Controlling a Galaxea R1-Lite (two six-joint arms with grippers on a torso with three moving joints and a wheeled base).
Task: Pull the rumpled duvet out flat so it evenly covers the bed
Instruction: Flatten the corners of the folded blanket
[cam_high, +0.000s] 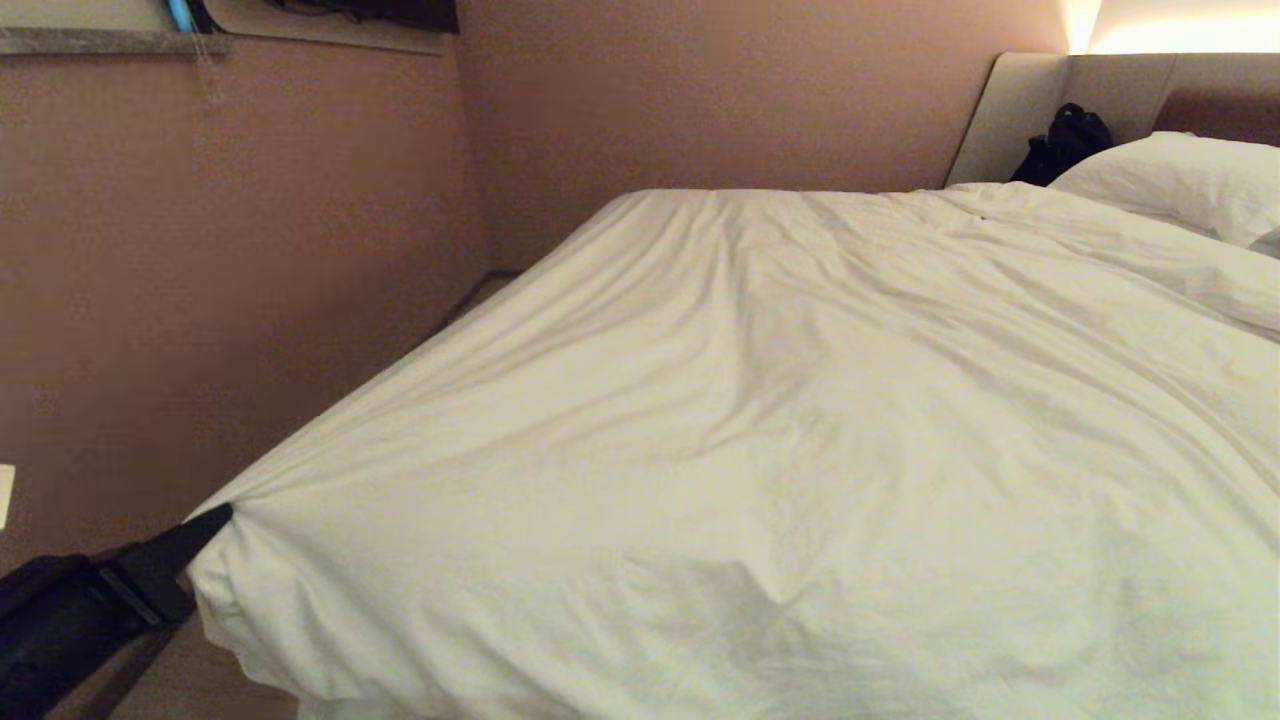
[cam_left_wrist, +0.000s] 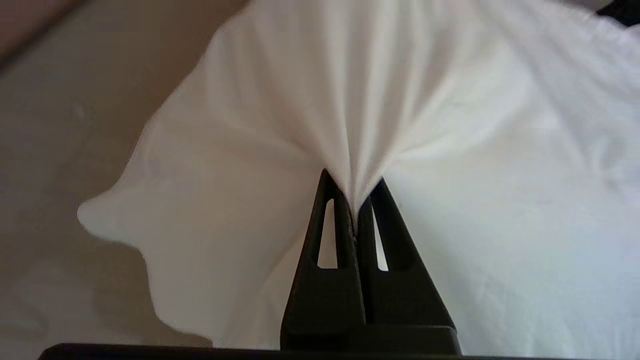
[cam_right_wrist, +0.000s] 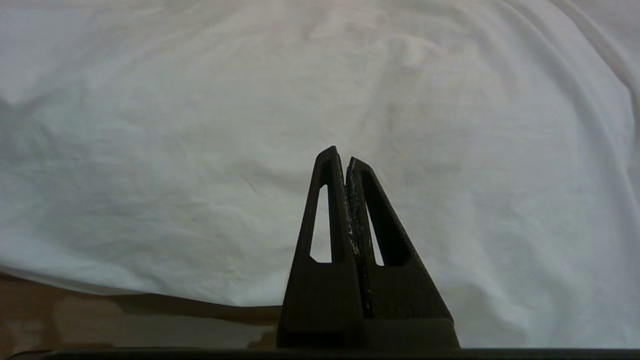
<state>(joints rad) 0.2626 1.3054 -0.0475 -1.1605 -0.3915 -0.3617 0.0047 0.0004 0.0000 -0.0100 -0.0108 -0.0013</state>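
We see the duvet (cam_high: 760, 430) spread across the bed (cam_high: 1020, 110), filling most of the frame below pinkish walls (cam_high: 250, 250); a pillow (cam_high: 1180, 185) lies upper right. At lower left our left gripper (cam_high: 222, 515) pinches its corner tight. Our right gripper (cam_right_wrist: 345, 160) is closed, empty.

One duvet (cam_high: 760, 430), one bed (cam_high: 1030, 110), perhaps one pillow (cam_high: 1180, 180), one black bag (cam_high: 1065, 140).

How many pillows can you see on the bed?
1: a white pillow at the head of the bed, beside a black bag. More may be out of view.
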